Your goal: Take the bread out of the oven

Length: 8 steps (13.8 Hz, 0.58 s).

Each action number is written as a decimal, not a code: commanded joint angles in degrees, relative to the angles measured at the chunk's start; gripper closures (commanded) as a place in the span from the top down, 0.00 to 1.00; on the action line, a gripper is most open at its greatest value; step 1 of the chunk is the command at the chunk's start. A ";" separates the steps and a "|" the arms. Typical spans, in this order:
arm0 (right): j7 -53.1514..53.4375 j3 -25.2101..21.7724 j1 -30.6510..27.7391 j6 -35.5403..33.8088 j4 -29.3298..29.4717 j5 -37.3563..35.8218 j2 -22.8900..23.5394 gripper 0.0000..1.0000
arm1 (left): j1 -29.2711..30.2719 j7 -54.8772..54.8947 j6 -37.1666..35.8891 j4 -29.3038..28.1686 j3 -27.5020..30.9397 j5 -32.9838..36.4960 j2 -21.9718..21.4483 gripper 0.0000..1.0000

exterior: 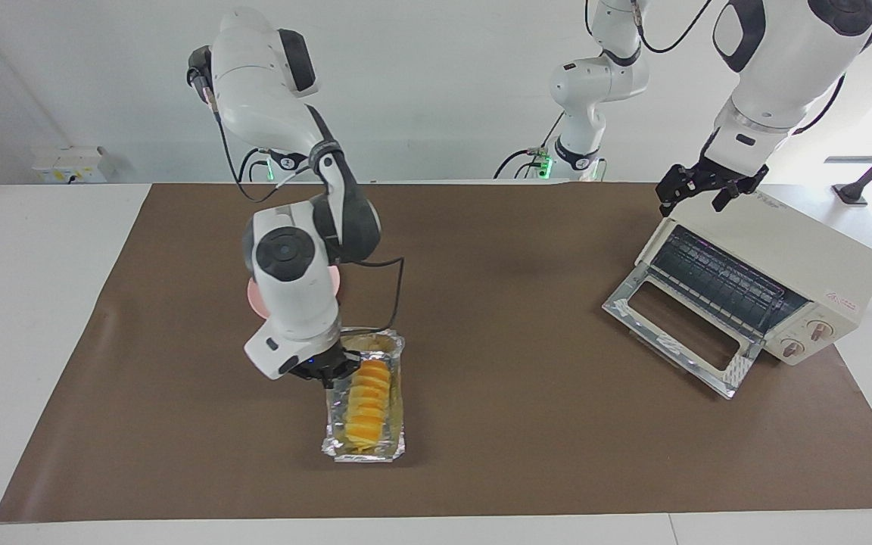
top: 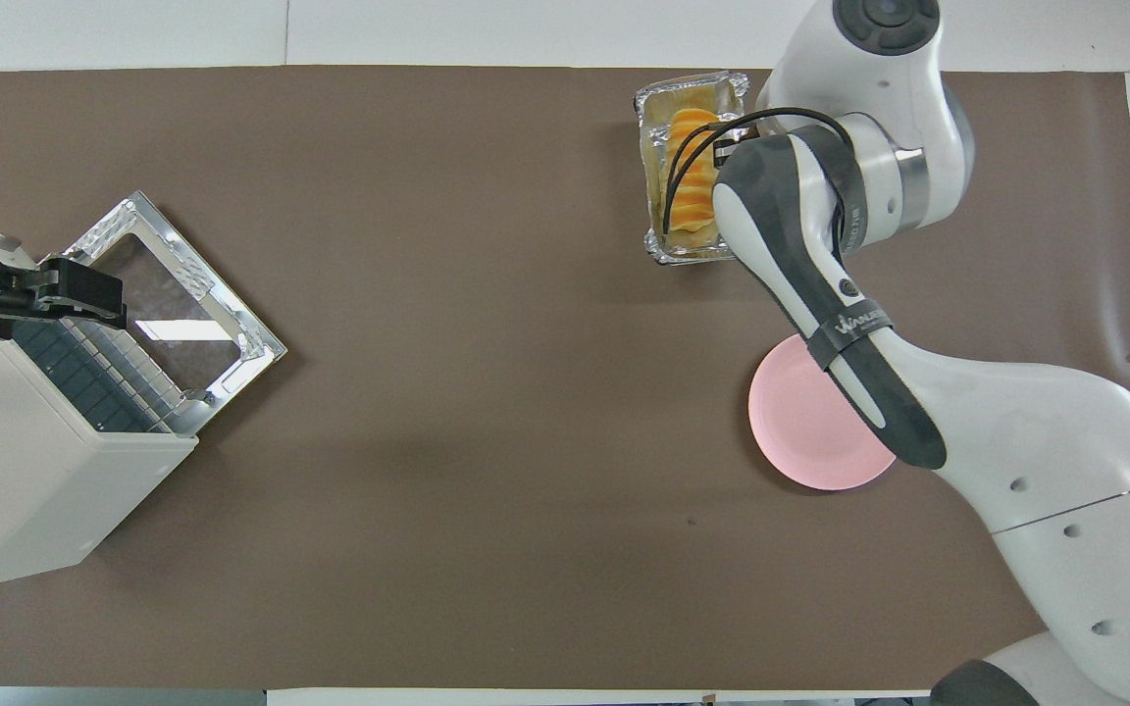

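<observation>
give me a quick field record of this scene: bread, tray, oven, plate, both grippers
bread: lying in the foil tray, out of the oven
foil tray: held above the brown mat, farther from the robots than the plate
oven: at the left arm's end of the table, door dropped open, rack bare
plate: pink, bare, partly covered by the right arm
right gripper: shut on the tray's long side rim
left gripper: open, over the oven's top
</observation>
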 commanded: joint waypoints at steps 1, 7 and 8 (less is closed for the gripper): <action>-9.58 0.98 -3.65 5.61 -2.69 2.02 0.01 0.00 | 0.33 0.21 1.02 -1.72 0.27 -0.83 -1.57 1.00; -17.35 0.90 -6.91 13.72 -13.68 2.38 -2.71 0.00 | 0.33 0.21 1.02 -1.72 0.27 -0.92 -1.57 1.00; -17.36 0.81 -6.83 13.02 -13.69 2.21 -2.97 0.22 | 0.33 0.21 1.02 -1.72 0.27 -0.83 -1.57 1.00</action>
